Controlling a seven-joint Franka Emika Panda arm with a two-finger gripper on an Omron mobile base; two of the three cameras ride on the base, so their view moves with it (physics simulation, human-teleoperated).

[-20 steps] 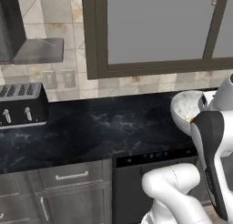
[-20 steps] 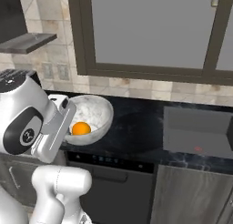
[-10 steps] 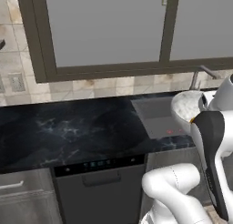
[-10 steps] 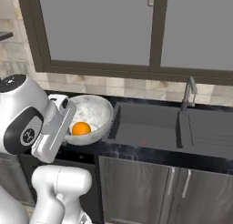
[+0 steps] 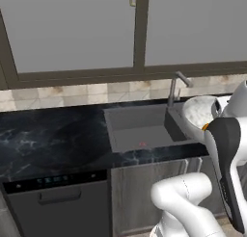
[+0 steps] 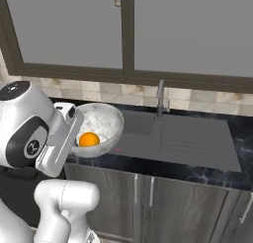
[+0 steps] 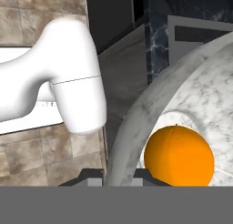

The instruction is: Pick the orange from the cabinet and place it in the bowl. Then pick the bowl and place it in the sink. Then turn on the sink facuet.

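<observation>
Above the dark marbled counter hangs the cabinet, its two pale grey doors framed in dark brown and closed, with a tiled backsplash running beneath it. Set into the counter is the sink, a dark grey basin with a small red drain mark, and from the right base view its ribbed drainboard lies at the 3 o'clock side of the basin. The sink facuet stands upright at the back edge of the sink, at 12 o'clock from the basin, its spout bent over. I carry the bowl, white with grey marbling, lifted clear of the counter and held near the basin's edge; in the left base view it sits at 3 o'clock from the sink, just beside the faucet's stem. My gripper is pinched nearly all the way together on the bowl's rim, one finger tip on each side of the wall, as the hand view shows at its 6 o'clock. The orange rests inside the bowl on its floor, close to the gripped part of the rim, at about 4 o'clock in the hand view.
</observation>
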